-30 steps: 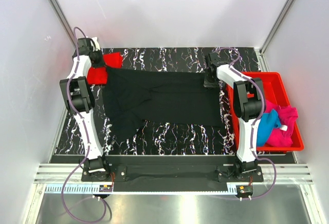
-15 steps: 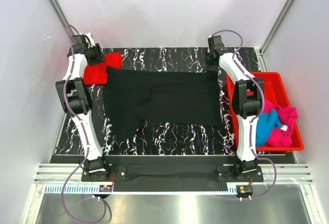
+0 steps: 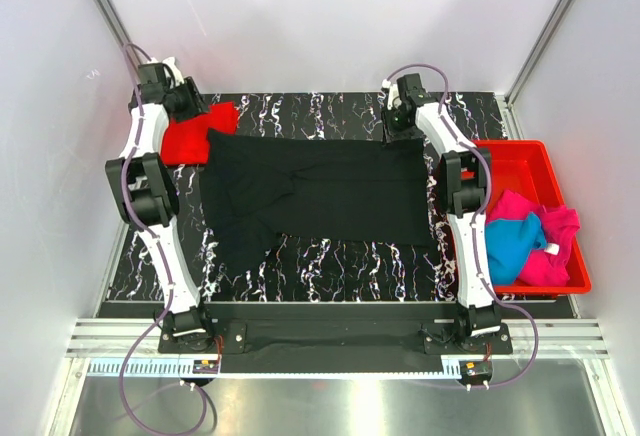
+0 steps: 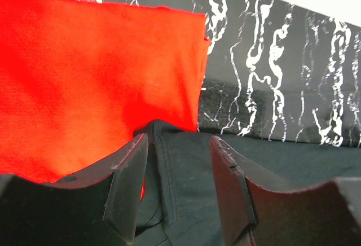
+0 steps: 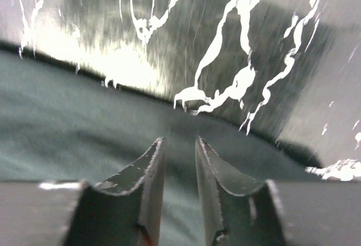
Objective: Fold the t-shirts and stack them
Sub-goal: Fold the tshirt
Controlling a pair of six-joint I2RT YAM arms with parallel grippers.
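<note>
Seeing black t-shirt lying flat across marbled worktop, red t-shirt touching its far left corner. Holding left hand and right hand open at far edge, beside white wall.

Smeared by blur beneath the right gripper — cannot tell hem from fold on the black t-shirt. Loses the red t-shirt past the picture's edge left of the left gripper, and partly behind its finger on that side. From above, too small to read either jaw gap.
</note>
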